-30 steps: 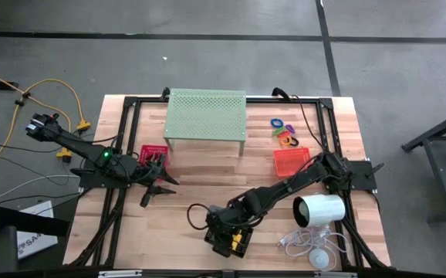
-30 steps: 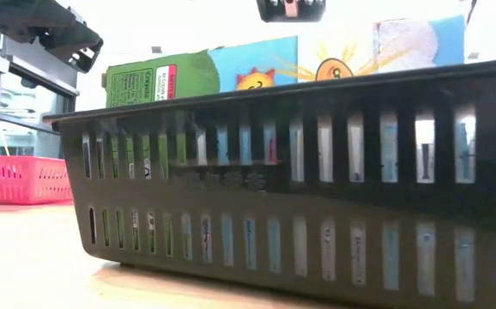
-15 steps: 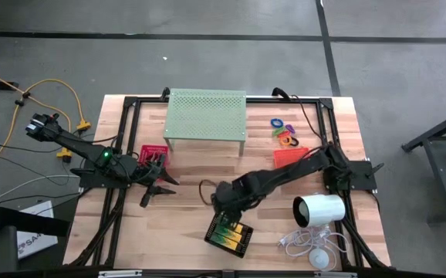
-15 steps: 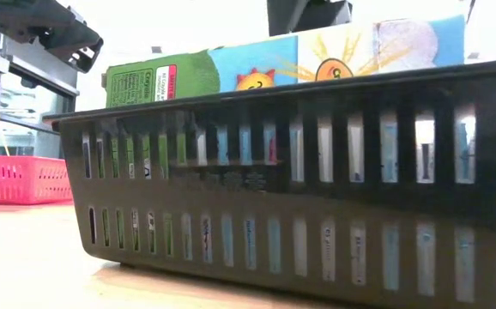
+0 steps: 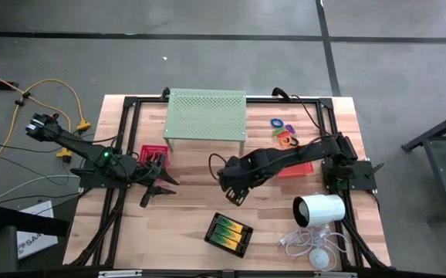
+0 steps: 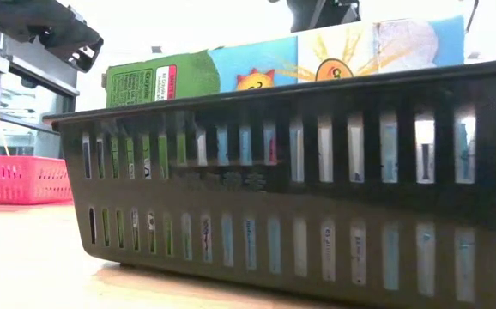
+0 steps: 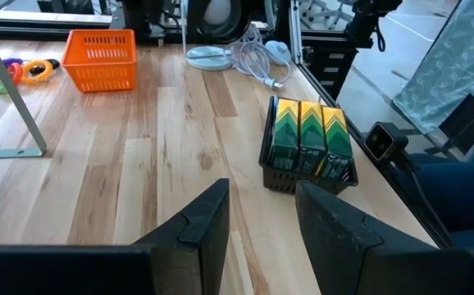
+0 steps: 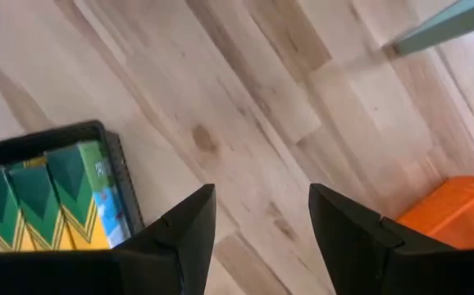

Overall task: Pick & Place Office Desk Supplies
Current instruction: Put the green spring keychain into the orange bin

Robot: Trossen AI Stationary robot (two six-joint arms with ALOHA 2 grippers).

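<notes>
In the high view, the right gripper (image 5: 234, 195) is positioned above bare wood at the table's centre, between the pale green perforated stand (image 5: 206, 116) and the black tray (image 5: 229, 234), which sits near the front edge with yellow-and-green boxes packed side by side inside it. The gripper is well apart from the tray and carries nothing. The left gripper (image 5: 152, 188) waits on the left side, just beside the pink-red tray (image 5: 153, 153). The coloured rings (image 5: 283, 131) lie grouped at the back right, near the orange tray (image 5: 299, 164), which the right arm partly covers. In the low view, the black tray's slotted wall fills most of the field because it stands directly in front of that camera; the box tops rise above its rim, and the pink-red tray shows at the far left. In the left wrist view, the left gripper's fingers stand apart and empty, aimed across the table toward the black tray, with the orange tray and the rings beyond. In the right wrist view, the right gripper's fingers are spread with only bare wood between them; the black tray lies to one side, a corner of the orange tray to the other. Judgement: the boxes are placed, and the right arm appears free for another item.
</notes>
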